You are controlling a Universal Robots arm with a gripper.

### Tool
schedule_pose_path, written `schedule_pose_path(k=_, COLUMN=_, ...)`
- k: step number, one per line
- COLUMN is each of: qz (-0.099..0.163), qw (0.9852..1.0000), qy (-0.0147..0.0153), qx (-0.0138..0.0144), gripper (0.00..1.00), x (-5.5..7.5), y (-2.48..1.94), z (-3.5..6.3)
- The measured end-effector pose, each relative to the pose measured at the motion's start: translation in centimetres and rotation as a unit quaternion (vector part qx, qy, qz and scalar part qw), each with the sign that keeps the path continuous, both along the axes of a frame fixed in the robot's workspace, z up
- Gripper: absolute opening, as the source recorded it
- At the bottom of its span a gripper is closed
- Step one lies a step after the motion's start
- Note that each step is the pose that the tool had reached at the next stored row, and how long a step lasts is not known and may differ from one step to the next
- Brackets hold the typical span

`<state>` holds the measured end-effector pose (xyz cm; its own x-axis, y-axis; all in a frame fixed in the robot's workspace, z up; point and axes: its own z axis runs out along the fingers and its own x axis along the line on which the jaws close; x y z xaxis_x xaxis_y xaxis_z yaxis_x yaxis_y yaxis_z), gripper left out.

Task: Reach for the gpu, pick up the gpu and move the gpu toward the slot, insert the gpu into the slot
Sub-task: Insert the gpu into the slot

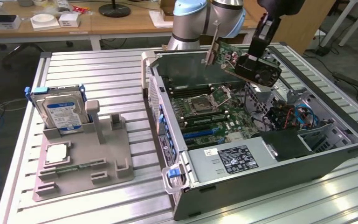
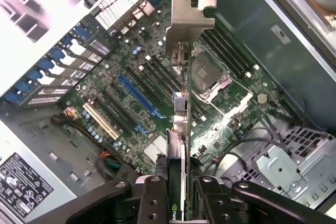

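Thin flat gpu (image 1: 244,63), pale metal bracket (image 2: 189,20)

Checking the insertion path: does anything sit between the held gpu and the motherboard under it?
No: in the exterior view the gpu, clamped in the gripper, hangs above the motherboard with only open air between.

The worktop (image 1: 104,74) is a pale metal surface of long ribbed slats with a raised edge along its side. Directly beneath the claw (image 1: 251,59), an open dark computer case (image 1: 260,179) lies on its side on the slats, its inside facing up toward the claw. Well away from the claw, beyond the case's wall with the blue latches, a grey moulded holder (image 1: 113,154) rests flat on the worktop, apart from the case.
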<state>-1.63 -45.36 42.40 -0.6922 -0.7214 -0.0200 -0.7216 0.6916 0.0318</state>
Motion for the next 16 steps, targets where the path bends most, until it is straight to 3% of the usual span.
schedule_pose_path(k=7, qz=0.043, qw=0.9991, qy=0.0000, qx=0.0000, gripper=0.26, x=-0.02, y=0.00, z=0.00)
schedule_pose_path(k=16, qz=0.096, qw=0.9953, qy=0.0000, qx=0.0000, gripper=0.26, x=-0.04, y=0.00, z=0.00)
